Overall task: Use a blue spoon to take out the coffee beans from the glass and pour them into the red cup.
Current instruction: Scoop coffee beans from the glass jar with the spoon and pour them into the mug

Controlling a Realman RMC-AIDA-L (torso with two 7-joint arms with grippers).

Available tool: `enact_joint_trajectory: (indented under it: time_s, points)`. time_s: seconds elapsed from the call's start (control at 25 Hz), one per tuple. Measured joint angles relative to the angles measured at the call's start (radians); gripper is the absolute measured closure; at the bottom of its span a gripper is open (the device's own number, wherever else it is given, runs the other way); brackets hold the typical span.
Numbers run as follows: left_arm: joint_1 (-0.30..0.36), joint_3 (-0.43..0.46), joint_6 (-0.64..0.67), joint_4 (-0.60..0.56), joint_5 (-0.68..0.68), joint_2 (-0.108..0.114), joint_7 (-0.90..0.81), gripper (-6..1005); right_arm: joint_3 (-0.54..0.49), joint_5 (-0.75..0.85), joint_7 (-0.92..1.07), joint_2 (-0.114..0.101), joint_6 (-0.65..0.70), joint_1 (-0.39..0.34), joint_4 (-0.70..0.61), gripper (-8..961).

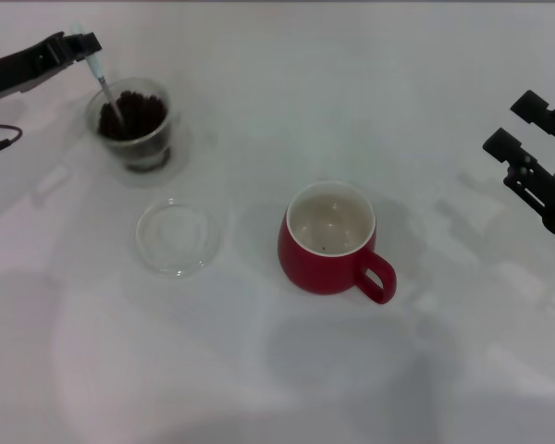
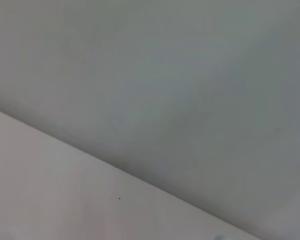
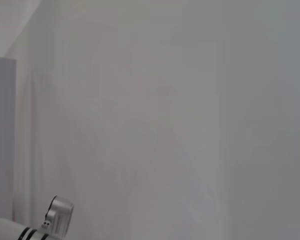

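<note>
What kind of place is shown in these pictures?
Probably a robot test bench, not a kitchen: a plain white table holding only a rounded red ceramic cup, a clear glass mug of dark coffee beans, and a flat clear glass dish.

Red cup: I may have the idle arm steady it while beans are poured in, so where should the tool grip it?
Grip the red cup by its loop handle, coming from the robot's right and near side. The handle sticks out that way, toward the right tool, and nothing blocks it.
</note>
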State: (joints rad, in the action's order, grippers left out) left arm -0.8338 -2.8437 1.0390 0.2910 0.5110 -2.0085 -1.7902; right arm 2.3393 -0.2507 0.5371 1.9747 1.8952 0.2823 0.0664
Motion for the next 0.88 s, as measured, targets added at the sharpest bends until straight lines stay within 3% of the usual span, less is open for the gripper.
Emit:
enact_joint_trajectory:
  time_s: [0.88]
  points:
    - [0.095, 0.001, 0.079, -0.024, 0.133, 0.019, -0.137, 876, 0.0, -0.005, 0.0, -0.003, -0.01, 0.018, 0.009, 407]
